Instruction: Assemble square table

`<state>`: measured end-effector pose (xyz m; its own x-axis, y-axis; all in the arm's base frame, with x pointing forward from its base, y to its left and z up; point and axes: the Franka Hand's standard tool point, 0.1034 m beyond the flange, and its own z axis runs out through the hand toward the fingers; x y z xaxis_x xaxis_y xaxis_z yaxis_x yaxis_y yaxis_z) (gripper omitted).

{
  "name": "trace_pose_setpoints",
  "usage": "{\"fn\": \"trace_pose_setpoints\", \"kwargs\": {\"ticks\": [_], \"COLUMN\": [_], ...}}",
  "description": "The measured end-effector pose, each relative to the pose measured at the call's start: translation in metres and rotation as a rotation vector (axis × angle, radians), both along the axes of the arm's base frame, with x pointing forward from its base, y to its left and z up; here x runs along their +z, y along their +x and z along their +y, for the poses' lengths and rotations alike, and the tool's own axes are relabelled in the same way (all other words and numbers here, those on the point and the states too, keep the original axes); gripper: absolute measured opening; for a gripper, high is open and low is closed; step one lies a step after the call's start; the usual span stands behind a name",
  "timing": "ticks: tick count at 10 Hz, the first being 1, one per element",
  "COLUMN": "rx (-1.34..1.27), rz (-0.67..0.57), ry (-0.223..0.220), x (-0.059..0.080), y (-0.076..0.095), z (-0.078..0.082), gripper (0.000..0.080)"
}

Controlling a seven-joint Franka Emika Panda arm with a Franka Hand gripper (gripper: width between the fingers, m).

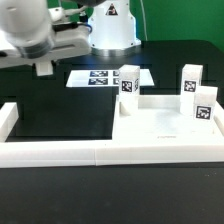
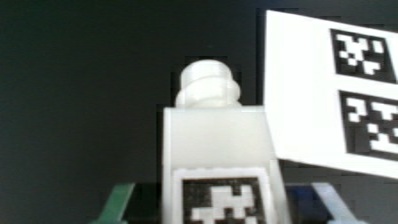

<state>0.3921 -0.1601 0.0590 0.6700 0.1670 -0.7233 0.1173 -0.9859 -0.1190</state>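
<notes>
My wrist view shows a leg block (image 2: pixel 214 150) clamped between my fingers (image 2: pixel 128 205), threaded tip up, beside the marker board (image 2: pixel 338 90). The exterior view shows my gripper (image 1: pixel 44 68) raised, well apart from the square table top (image 1: pixel 165 125), three legs standing there.

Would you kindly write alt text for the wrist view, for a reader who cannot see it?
A white leg block with a rounded threaded tip and a black-white tag on its face fills the centre, sitting between the fingers of the hand at the frame's edge. Behind it is a black table, with the marker board lying flat beside the leg.
</notes>
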Motion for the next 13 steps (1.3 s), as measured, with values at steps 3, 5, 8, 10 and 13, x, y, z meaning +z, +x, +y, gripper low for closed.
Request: {"fn": "trace_pose_setpoints", "kwargs": {"ticks": [3,5,8,10,13], "rx": [0.001,0.018,0.122,0.115,0.102], "rz": [-0.188,-0.333,-0.627,-0.77,-0.964], "ry": [0.002,-0.006,-0.003,0.003,-0.001], "x": [0.001,0.029,0.082,0.09,0.087], "y": [0.009,0.043,0.116,0.131,0.132], "z": [-0.003,0.022,0.057,0.054,0.047], "gripper": [0.0285,0.0285,0.0285,0.0285,0.0285]}}
